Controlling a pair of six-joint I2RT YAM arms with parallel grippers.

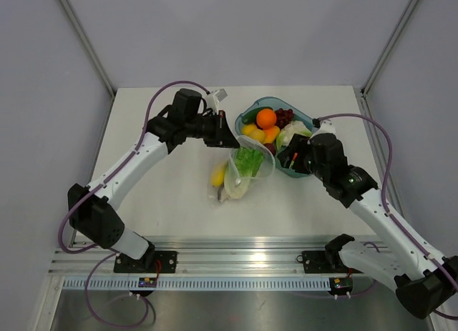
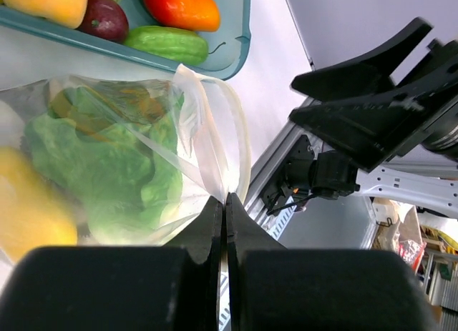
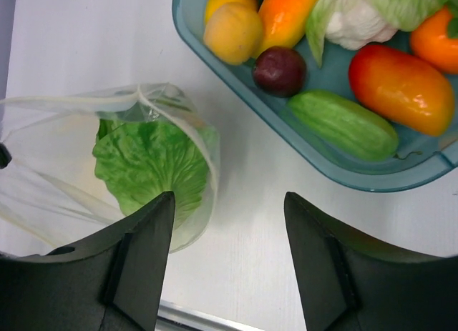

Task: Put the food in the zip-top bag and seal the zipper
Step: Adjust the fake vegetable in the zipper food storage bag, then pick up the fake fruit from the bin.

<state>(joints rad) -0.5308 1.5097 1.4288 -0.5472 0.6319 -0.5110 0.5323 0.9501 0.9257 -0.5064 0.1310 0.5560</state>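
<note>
The zip-top bag (image 1: 243, 170) is lying just beside the teal tray (image 1: 272, 99), holding lettuce (image 3: 154, 163) and a yellow piece (image 1: 218, 175). The left gripper (image 2: 225, 202) is pinching the bag's rim with its jaws closed tight. The right gripper (image 3: 229, 202) is hovering beside the tray, wide and empty. Likely hazards: thin film slipping from the pinch and collapsing the mouth, and lettuce crowding the zipper (image 3: 79, 99). No legible writing is showing.

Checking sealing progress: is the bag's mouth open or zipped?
Open: the rim of the zip-top bag gapes in a loop over the lettuce; the left gripper pinches one edge.
</note>
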